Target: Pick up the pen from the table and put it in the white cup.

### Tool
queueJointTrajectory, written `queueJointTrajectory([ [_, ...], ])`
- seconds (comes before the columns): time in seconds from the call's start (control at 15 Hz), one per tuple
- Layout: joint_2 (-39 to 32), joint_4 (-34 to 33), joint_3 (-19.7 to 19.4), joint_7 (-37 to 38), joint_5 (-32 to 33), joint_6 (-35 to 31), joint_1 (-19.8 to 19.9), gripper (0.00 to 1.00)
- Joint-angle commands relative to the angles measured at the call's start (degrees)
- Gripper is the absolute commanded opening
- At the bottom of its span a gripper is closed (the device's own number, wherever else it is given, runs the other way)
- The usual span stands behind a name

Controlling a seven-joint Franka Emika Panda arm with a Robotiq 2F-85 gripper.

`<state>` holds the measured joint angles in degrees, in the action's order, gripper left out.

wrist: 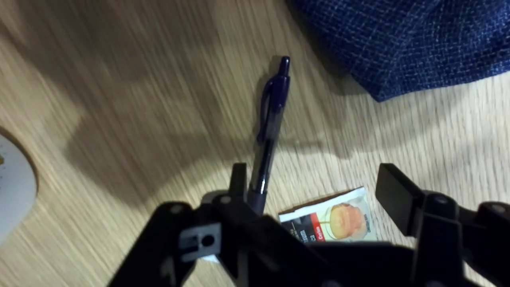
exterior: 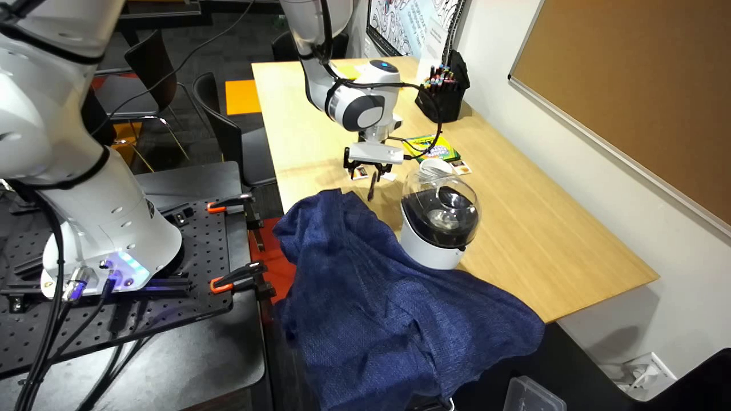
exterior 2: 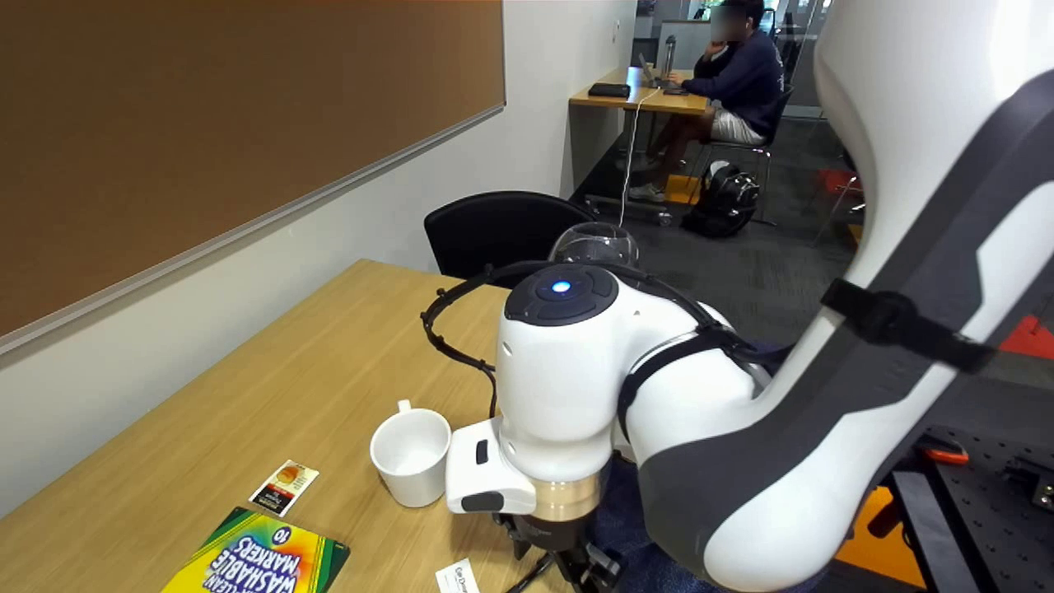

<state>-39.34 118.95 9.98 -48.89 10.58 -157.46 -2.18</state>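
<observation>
Pen (wrist: 274,115) | blue cloth (wrist: 406,48), printed packet (wrist: 342,221) near | domed appliance (exterior: 438,222) beside cloth

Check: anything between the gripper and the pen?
Nothing visible. The gripper hangs open over the pen; the blue cloth and packet lie apart from its visible length. A finger hides its lower end in the wrist view.

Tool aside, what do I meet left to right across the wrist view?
White rounded object, cut off → dark retractable pen → small printed packet; navy cloth left out, its width overlapping the packet's.
</observation>
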Motion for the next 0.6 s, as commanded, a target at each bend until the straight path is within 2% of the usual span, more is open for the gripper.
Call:
queueJointTrajectory([
  [0.0, -1.8, -3.5, -0.8, 2.4, 1.6, 2.9, -0.8, 0.82],
  [0.2, -2.8, -5.0, -0.9, 2.4, 1.5, 3.7, -0.8, 0.8],
  [0.4, -3.7, -6.3, -1.0, 2.4, 1.4, 4.4, -0.8, 0.72],
  [0.53, -4.2, -7.1, -1.1, 2.5, 1.4, 4.9, -0.8, 0.72],
])
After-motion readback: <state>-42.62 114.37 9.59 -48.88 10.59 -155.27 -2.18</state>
